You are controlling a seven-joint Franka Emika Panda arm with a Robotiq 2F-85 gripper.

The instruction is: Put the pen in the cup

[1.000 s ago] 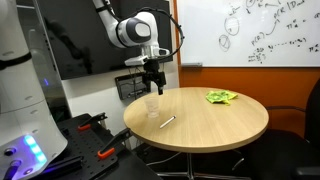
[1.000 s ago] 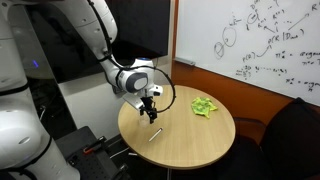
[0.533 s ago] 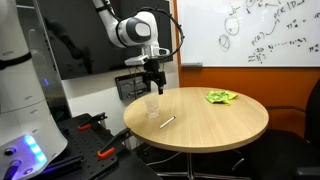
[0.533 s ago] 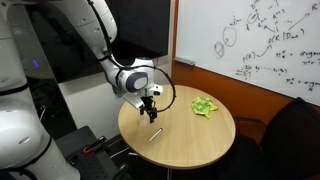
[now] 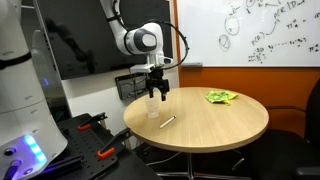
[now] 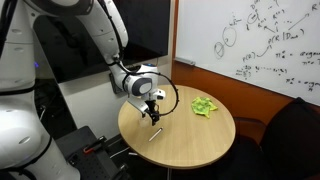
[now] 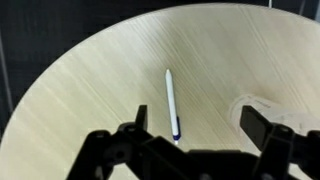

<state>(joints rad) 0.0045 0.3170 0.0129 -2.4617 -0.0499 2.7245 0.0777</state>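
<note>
The slim white pen with a dark tip (image 7: 172, 103) lies flat on the round pale wooden tabletop (image 5: 215, 125), towards its near left edge in an exterior view (image 5: 168, 122), touched by nothing. The clear plastic cup (image 5: 152, 110) stands upright just beyond it, apart from the pen. The black end effector (image 5: 158, 94) hangs above the cup, its jaws spread wide and empty in the wrist view (image 7: 195, 118). A crumpled green cloth (image 5: 221, 97) lies far right.
</note>
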